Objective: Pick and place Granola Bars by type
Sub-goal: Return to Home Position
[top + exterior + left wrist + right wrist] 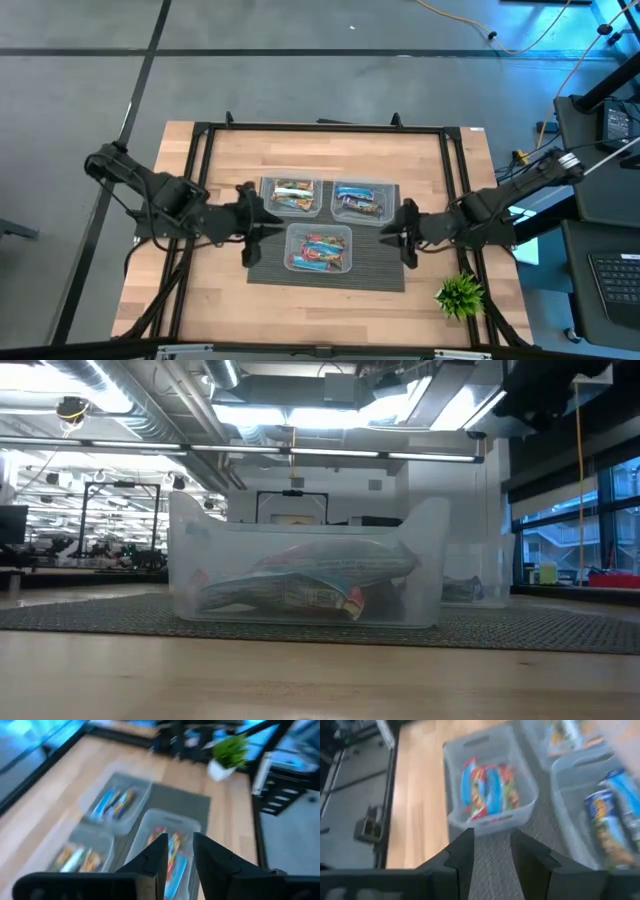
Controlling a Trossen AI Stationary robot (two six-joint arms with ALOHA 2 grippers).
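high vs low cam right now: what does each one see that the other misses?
High only: left end effector and right end effector flanking the mat, the potted plant, and the far-left tub and far-right tub seen whole. Low only: the room behind the table, with ceiling lights; no arms in frame. Both: the near tub holding granola bars, the mat, the table.

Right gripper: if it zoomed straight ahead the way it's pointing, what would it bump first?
Most likely the clear tub with the red and blue granola bars, just across the grey mat. The right gripper might pass above it; its height is unclear.
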